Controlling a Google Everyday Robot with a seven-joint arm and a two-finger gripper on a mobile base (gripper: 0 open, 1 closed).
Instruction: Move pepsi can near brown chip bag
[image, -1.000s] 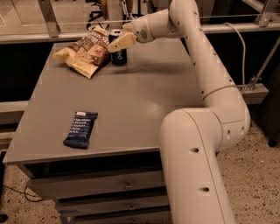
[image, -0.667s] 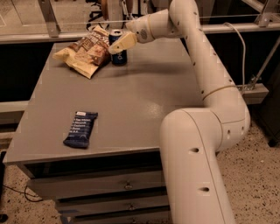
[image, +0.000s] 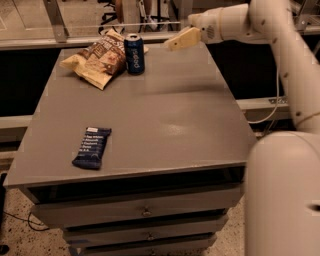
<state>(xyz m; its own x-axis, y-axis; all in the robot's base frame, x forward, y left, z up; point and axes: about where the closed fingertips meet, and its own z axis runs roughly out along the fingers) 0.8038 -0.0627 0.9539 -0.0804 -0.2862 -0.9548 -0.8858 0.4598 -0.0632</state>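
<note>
The pepsi can, dark blue with a silver top, stands upright at the far edge of the grey table. Its left side touches or nearly touches the brown chip bag, which lies crinkled and flat at the far left. My gripper hangs above the table's far edge, to the right of the can and clear of it by about a can's width. It holds nothing.
A flat dark blue snack bar wrapper lies near the front left of the table. Drawers sit below the tabletop. My white arm runs down the right side. A rail and glass lie behind the table.
My gripper was at the can beside the chip bag; it has now pulled back to the right, away from the can. The can stays upright next to the bag.
</note>
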